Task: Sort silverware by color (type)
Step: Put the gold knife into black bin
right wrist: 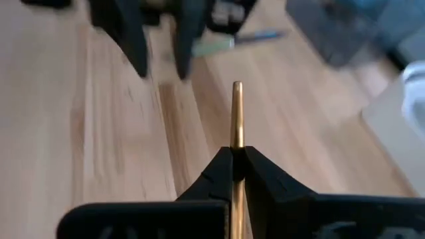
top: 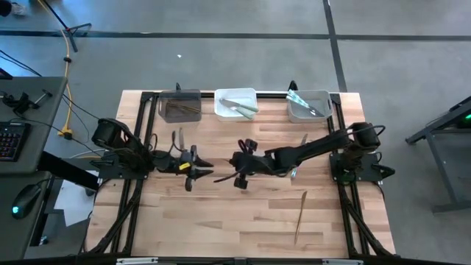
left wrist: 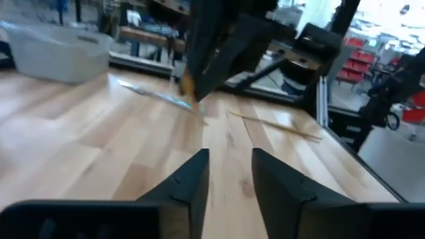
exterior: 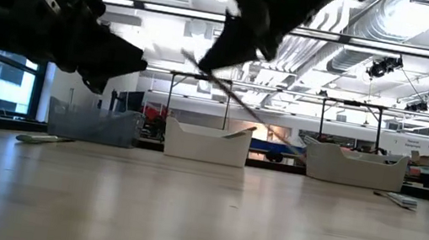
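Observation:
My right gripper [top: 237,175] hovers over the table's middle, shut on a slim bronze piece of silverware [right wrist: 237,106]. In the low view this bronze piece [exterior: 242,103] slants in the air. My left gripper [top: 193,171] faces it from the left, open and holding nothing, as its wrist view also shows [left wrist: 229,174]. Another bronze piece [top: 300,215] lies flat on the table near the front right. Loose pieces [top: 176,138] also lie by the left gripper and under the right arm [top: 294,174]. My right gripper pinches the bronze piece between its two fingertips [right wrist: 237,147]. The piece lies along the fingers, and a short end [right wrist: 237,93] juts out past them toward the left arm. It is lifted clear of the table and hangs slanted [exterior: 265,126].
Three bins line the far edge: a dark one [top: 179,105], a white one [top: 237,94] holding pale green pieces, and a grey one [top: 321,101] holding light blue pieces. One more piece [top: 303,140] lies near the right arm. Bare wood [top: 221,221] lies toward the near edge.

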Robot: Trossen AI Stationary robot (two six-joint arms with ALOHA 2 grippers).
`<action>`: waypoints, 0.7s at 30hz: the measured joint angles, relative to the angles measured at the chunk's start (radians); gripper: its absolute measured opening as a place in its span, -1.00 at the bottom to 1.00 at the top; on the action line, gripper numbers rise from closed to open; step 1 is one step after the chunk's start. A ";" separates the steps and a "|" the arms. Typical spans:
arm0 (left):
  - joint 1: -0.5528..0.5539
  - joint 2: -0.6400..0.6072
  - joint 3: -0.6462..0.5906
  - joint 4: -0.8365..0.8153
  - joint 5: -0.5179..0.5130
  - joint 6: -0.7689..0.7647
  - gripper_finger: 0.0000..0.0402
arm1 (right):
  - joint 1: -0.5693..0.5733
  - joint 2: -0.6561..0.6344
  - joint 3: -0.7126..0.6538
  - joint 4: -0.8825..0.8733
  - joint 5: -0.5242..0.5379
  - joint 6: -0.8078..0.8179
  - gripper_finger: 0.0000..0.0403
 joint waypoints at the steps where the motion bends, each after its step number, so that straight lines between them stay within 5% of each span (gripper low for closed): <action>1: 0.000 -0.002 -0.005 0.001 -0.008 0.008 -0.44 | 0.001 -0.010 0.000 0.018 0.006 -0.017 -1.00; 10: -0.030 -0.059 0.074 0.001 -0.033 0.154 -0.18 | 0.000 -0.025 -0.004 0.328 -0.005 -0.190 -1.00; 21: -0.031 -0.156 0.109 0.001 -0.137 0.269 -0.07 | -0.001 -0.023 -0.199 0.914 -0.084 -0.342 -1.00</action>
